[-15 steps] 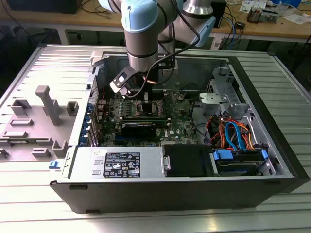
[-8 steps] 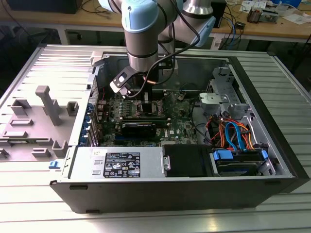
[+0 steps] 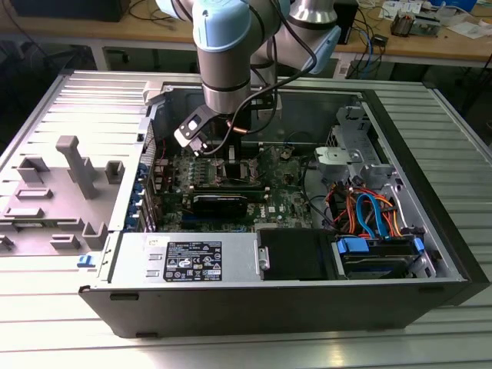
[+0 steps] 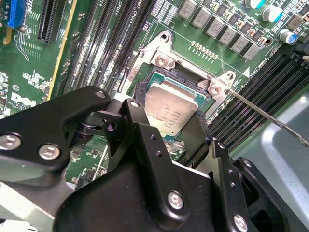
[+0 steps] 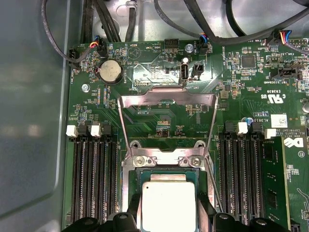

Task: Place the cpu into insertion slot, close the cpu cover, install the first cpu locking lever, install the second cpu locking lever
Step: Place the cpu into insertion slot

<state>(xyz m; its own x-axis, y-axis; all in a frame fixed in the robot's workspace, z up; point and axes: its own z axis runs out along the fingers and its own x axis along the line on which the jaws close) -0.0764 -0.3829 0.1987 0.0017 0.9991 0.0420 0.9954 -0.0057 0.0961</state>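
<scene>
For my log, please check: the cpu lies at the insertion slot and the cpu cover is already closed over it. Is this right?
Not closed: in the first wrist view the cpu cover stands open, swung back from the insertion slot, leaving the cpu uncovered. The rest holds.

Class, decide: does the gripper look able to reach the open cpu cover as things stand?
Probably yes: the gripper sits at the cpu, and the cpu cover stands raised just beyond it, nothing between them.

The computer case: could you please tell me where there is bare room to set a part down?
Bare ribbed table lies on the exterior view's right of the case, and along its near side. Crowded: the arm over the board, and cables beside it.
</scene>
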